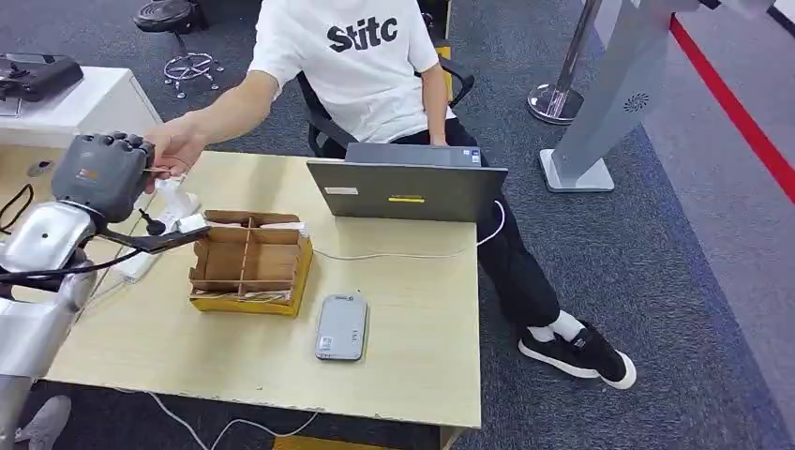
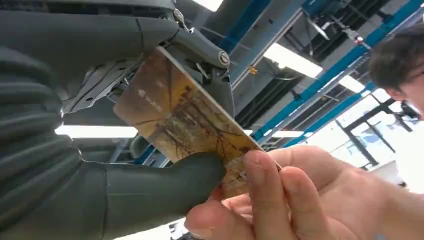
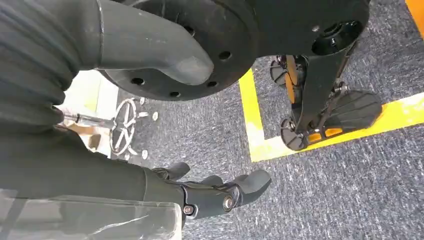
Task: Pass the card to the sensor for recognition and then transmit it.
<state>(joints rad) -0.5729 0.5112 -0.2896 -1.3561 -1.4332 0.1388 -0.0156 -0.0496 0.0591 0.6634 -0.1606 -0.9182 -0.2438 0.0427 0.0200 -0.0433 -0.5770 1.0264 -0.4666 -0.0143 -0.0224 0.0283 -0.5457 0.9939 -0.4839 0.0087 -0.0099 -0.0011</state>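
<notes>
In the left wrist view a brown card (image 2: 185, 120) with a tree picture is pinched between the thumb and fingers of my left hand (image 2: 90, 190). A person's hand (image 2: 280, 195) grips the card's other end. In the head view my left hand (image 1: 103, 173) is raised over the table's far left corner, and the person's hand (image 1: 173, 150) meets it there. My right hand (image 3: 165, 185) hangs beside my body over the carpet, fingers apart and holding nothing.
On the wooden table (image 1: 412, 309) stand a cardboard divider box (image 1: 248, 262), a flat grey device (image 1: 340, 326), a grey laptop (image 1: 408, 187) and a small white device (image 1: 178, 202) with cables. The seated person (image 1: 356, 66) is behind the table.
</notes>
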